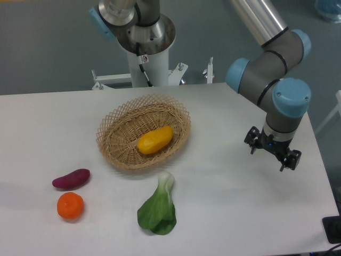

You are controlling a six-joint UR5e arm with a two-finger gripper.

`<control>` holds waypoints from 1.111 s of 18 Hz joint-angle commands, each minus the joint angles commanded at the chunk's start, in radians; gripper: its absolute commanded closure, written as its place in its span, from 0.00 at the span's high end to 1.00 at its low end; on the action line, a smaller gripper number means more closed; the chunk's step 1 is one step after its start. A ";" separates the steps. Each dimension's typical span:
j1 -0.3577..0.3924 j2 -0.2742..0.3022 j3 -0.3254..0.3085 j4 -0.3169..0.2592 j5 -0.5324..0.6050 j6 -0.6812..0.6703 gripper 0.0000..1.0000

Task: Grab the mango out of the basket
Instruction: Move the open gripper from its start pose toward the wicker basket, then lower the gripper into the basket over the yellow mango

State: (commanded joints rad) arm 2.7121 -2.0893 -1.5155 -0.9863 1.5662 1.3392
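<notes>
Wicker, tan and loosely woven, makes up the basket (109, 140) sitting a little left of the frame's centre, and the mango (155, 140) lies in its hollow, tilted so one end points toward the upper right. It rests alone in there, nothing crowding it, which I would say leaves an easy way in from above. The shallow walls should not get in the way much, though the openwork rim could snag a finger that comes in low.

Over at the right side of the frame the gripper (272, 152) hangs above the white table (229, 213), well apart from the basket, with its two dark fingers spread and nothing between them. That makes sense to me for a reach not yet started: jaws apart, ready to straddle the fruit.

Toward the lower left lie a purple sweet potato (71, 178) and, just below it, a round tangerine (70, 206). A leafy green bok choy (158, 208) lies just below the basket. All three sit outside it, off the likely path between arm and mango.
</notes>
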 joint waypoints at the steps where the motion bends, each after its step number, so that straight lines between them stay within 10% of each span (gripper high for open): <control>1: -0.009 0.009 -0.009 0.000 -0.009 -0.002 1.00; 8: -0.057 0.032 -0.031 0.006 -0.080 -0.098 1.00; 20: -0.141 0.183 -0.245 0.014 -0.164 -0.120 1.00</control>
State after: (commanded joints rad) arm 2.5711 -1.9068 -1.7609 -0.9725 1.4021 1.2195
